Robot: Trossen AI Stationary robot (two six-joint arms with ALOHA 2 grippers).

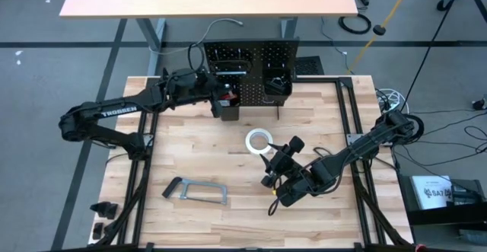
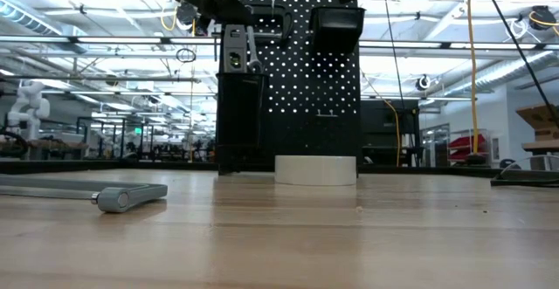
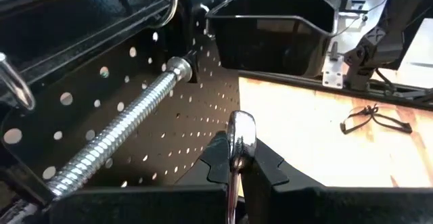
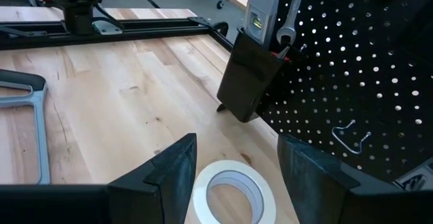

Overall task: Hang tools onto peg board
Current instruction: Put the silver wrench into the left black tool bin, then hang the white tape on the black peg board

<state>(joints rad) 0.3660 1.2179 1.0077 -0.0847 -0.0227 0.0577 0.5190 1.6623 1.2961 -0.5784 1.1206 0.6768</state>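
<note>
The black peg board [image 1: 251, 62] stands upright at the table's far edge, with two black bins [image 3: 270, 28] on it. My left gripper [image 3: 240, 170] is up against its left part, above the left bin [image 1: 228, 103], shut on a small silver wrench [image 3: 241, 139]. A threaded clamp screw [image 3: 115, 149] lies against the board beside it. The white tape roll [image 1: 259, 140] lies flat on the table. My right gripper [image 4: 237, 160] hovers open above the table, in front of the roll and to its right. The grey hacksaw lies flat near the front left. My left gripper pinches the wrench's shank [image 3: 238, 173] between its two fingers, just behind the rounded end [image 3: 242, 126], which sticks out past the fingertips toward the peg board. The fingers come nearly level from the table's left and lie along the wrench. The wrench is clear of the table.
The left bin [image 4: 250, 75] holds a silver level [image 2: 234, 53] and other tools that stick up out of it. A bare wire hook [image 4: 348, 136] sits low on the board. Black-framed glasses [image 3: 375, 119] lie on the table. Bare tabletop lies between the roll and the hacksaw.
</note>
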